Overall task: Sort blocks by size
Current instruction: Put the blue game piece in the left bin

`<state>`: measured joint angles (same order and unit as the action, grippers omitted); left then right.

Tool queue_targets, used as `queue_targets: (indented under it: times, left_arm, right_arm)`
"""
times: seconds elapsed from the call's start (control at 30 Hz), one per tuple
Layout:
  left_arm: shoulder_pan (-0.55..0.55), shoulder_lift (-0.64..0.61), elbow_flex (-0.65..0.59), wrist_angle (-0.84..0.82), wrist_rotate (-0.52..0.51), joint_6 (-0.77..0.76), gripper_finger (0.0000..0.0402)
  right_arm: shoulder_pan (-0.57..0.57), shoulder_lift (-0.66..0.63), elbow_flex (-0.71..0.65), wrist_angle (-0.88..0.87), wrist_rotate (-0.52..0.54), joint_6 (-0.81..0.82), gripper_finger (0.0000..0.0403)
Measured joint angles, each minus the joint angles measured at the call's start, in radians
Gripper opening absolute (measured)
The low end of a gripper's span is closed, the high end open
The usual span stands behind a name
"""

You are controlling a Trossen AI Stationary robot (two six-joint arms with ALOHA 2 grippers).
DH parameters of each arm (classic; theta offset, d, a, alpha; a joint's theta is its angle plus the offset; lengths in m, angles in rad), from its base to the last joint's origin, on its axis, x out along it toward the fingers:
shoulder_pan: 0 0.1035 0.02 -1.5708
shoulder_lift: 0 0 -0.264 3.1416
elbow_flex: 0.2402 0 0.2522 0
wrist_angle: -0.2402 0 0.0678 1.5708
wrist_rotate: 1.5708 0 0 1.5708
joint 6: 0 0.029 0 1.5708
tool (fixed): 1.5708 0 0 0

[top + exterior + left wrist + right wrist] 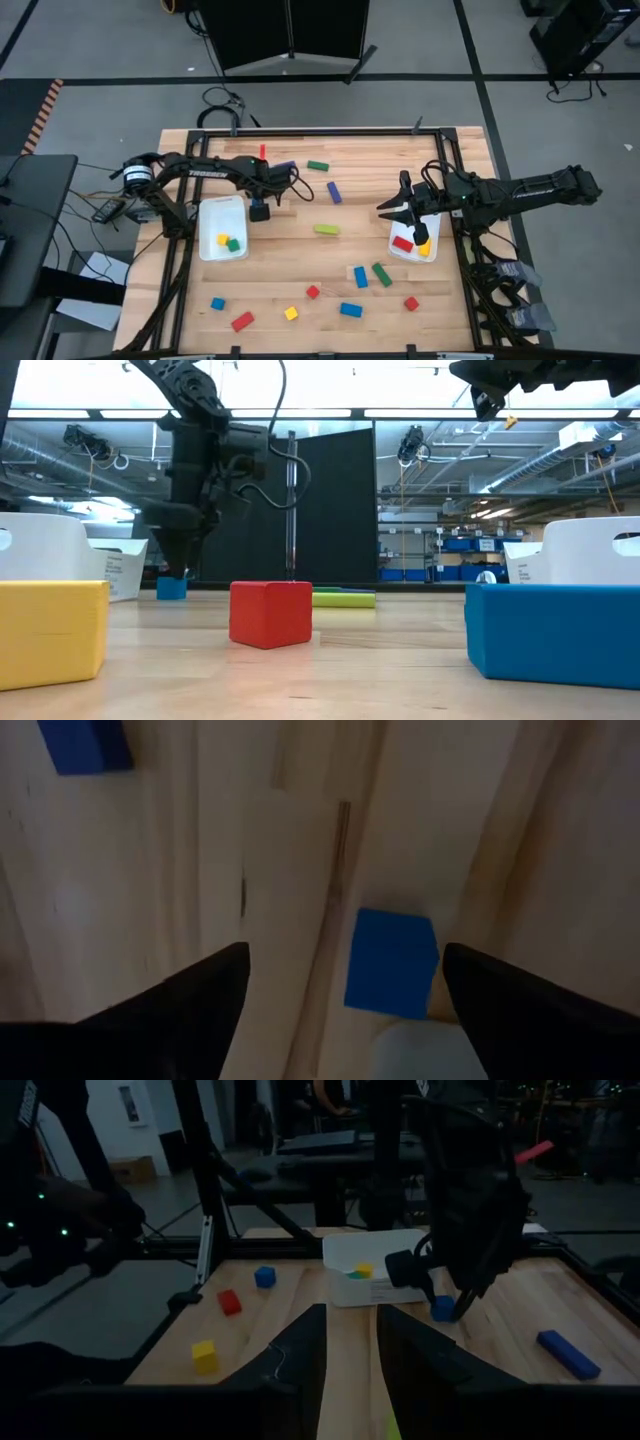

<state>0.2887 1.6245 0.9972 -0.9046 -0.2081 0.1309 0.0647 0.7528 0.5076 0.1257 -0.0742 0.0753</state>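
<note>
My left gripper (260, 207) is open and points down beside the left white bin (212, 210). Its fingers stand on either side of a small blue cube (391, 963), which rests on the table, and do not touch it. The cube also shows in the low view (172, 588). The left bin holds a yellow cube (222, 239) and a green cube (233, 245). My right gripper (392, 210) hovers empty, narrowly open, over the far left end of the right white bin (400, 252), which holds a red bar (403, 243) and a yellow block (423, 248).
Loose blocks lie across the table: a green bar (318, 166), a purple-blue bar (334, 191) and a yellow-green bar (326, 229) in the middle. Several red, blue, yellow and green ones (350, 310) lie toward the near edge.
</note>
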Motion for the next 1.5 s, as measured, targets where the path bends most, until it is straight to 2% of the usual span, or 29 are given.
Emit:
queue_targets:
  times: [0.4,0.7,0.83,0.97,1.07,1.17,1.27,1.33,1.5]
  left_arm:
    - [0.006,0.000,-0.067,0.033,0.040,0.016,0.0313]
    - [0.006,0.012,-0.070,0.083,0.045,0.026,0.0300]
    - [0.006,0.036,-0.070,0.083,0.046,0.026,0.0243]
    - [0.006,0.050,-0.070,0.082,0.061,0.031,0.0140]
    - [-0.002,0.034,-0.066,0.080,0.083,0.043,0.0140]
    - [-0.025,-0.050,-0.035,0.084,0.087,0.020,0.0140]
    - [-0.068,-0.183,-0.001,0.049,0.087,-0.029,0.0140]
    - [-0.110,-0.281,0.015,0.006,0.086,-0.090,0.0140]
    - [-0.212,-0.468,-0.016,-0.217,0.023,-0.341,0.0140]
  right_arm:
    - [0.000,0.000,0.000,0.000,0.002,0.000,0.0101]
    - [0.000,0.000,0.000,0.000,0.002,0.000,0.0101]
    - [0.000,0.000,0.000,0.000,0.002,0.002,0.0101]
    - [0.000,0.000,0.000,0.000,0.003,0.003,0.0101]
    - [0.000,0.000,0.000,0.000,0.003,0.010,0.0101]
    - [0.000,0.000,0.000,0.000,0.031,-0.003,0.0101]
    - [-0.002,0.038,0.003,0.017,0.175,-0.004,0.0101]
    - [-0.015,0.103,0.007,0.010,0.225,0.001,0.0100]
    - [-0.074,0.344,0.078,0.010,0.257,0.059,0.0103]
